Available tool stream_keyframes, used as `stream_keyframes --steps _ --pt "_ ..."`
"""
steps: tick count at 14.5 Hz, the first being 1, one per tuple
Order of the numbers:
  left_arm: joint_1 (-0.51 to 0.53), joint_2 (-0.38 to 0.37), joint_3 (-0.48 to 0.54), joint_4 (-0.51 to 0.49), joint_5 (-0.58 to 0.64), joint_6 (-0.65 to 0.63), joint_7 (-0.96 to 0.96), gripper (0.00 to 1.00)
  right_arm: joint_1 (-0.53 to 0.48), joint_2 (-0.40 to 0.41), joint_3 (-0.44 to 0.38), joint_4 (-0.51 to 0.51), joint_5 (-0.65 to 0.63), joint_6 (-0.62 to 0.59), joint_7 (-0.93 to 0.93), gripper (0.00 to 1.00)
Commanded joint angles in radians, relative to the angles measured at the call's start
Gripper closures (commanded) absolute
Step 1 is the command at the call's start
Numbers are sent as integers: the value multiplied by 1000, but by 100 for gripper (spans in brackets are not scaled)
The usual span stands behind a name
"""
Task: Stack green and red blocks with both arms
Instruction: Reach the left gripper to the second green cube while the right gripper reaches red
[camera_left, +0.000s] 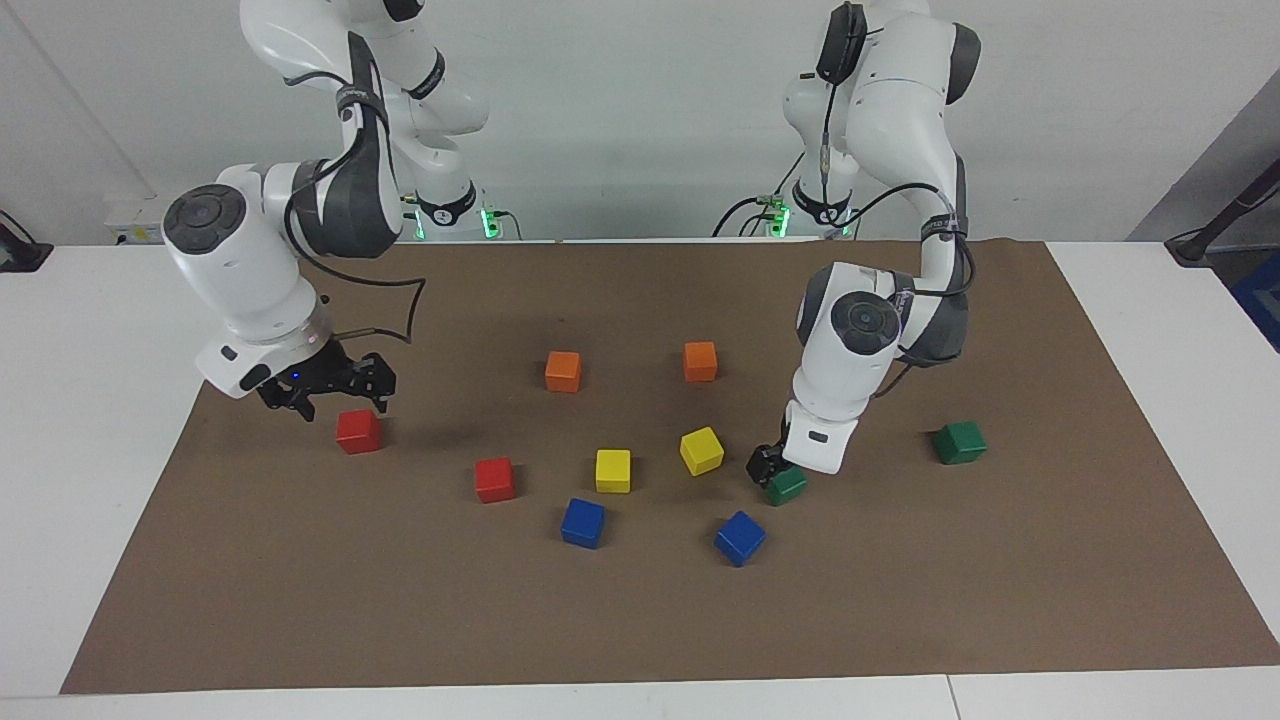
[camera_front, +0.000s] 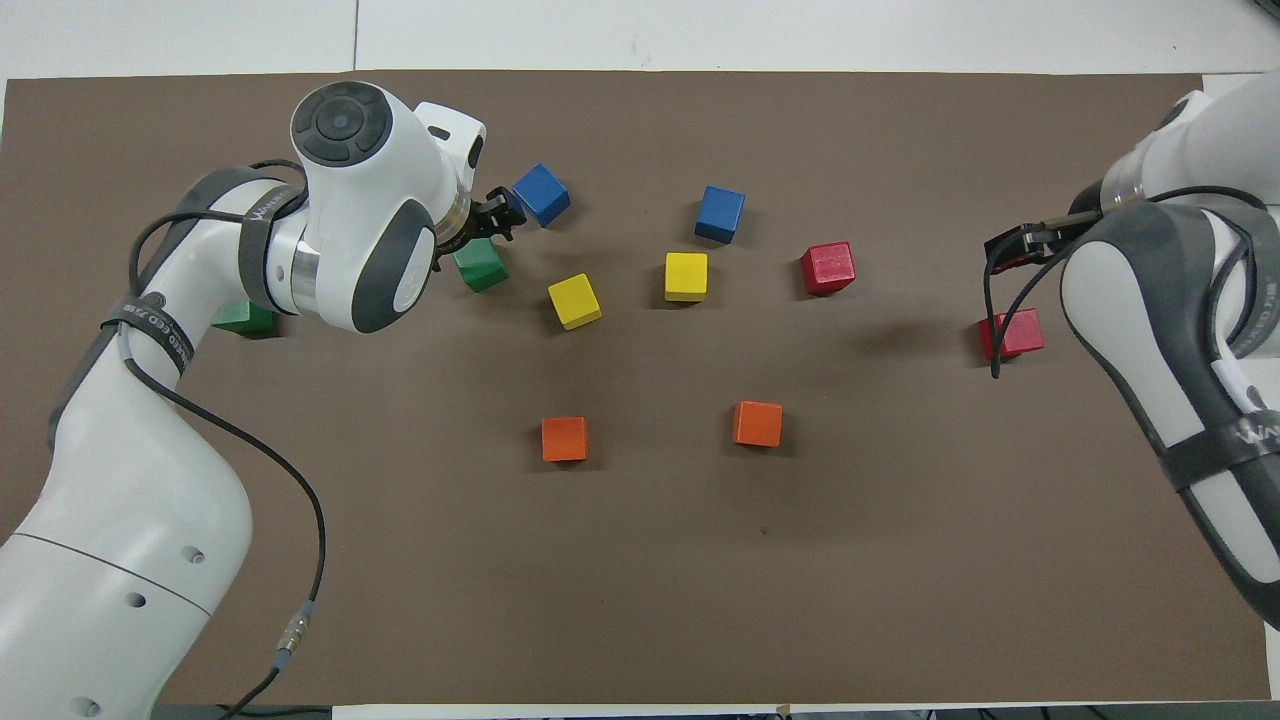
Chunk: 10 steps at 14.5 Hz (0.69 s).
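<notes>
My left gripper (camera_left: 775, 468) is coming down, jaws spread above the green block (camera_left: 786, 485) beside the yellow cube (camera_left: 702, 450), so square up and squeeze gently, while my right gripper (camera_left: 328, 392) hovers released above the red block (camera_left: 358, 431).

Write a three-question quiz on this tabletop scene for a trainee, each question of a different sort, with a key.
1. True or false: the right gripper grips a block.
2. The left gripper is coming down over which block? A green, B blue, C orange.
3. How many red blocks lie on the mat?

Key:
1. False. It hangs open over the red block toward the right arm's end of the table.
2. A. It is above the green block beside the yellow one.
3. Two, counting the other red block.
</notes>
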Motion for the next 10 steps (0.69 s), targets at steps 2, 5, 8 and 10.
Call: stream_keyframes --steps 2,5,8,10 --pt "-12 -16 11 -67 14 66 -40 0 45 160 3 164 -35 -23 66 0" --pt "-11 -16 11 -87 16 88 -54 0 102 203 3 207 -38 -14 122 0" --pt "-4 -23 11 -120 16 129 -55 0 126 225 3 220 -33 9 153 0" --pt "-4 -29 11 -134 14 137 -77 0 157 254 3 243 -33 15 191 0"
